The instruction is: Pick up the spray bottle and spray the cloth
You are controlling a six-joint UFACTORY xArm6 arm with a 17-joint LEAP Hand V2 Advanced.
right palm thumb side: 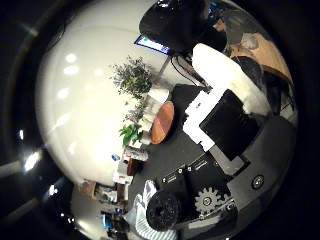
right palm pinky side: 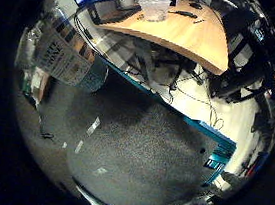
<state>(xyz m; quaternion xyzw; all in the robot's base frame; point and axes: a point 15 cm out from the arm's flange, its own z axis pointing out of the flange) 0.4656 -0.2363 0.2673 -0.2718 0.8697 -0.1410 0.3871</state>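
Note:
The spray bottle (right palm pinky side: pixel 65 56) is clear with a large printed label and a teal-tinted base. It is close to the palm and tilted, its base resting near the far edge of the grey mat (right palm pinky side: pixel 142 148). Its spray head is hidden. My hand (right palm thumb side: pixel 222 125) shows white and black fingers (right palm thumb side: pixel 220 70) curled across the thumb side view, not shut on the bottle. A pale striped cloth (right palm thumb side: pixel 142 220) lies bunched beside the hand's geared base parts.
The mat has a teal border (right palm pinky side: pixel 210 129). Beyond it are a white floor and a wooden desk (right palm pinky side: pixel 186 33) carrying monitors and a clear tub. A white wall, potted plants (right palm thumb side: pixel 132 77) and a round wooden table (right palm thumb side: pixel 162 122) are in the thumb side view.

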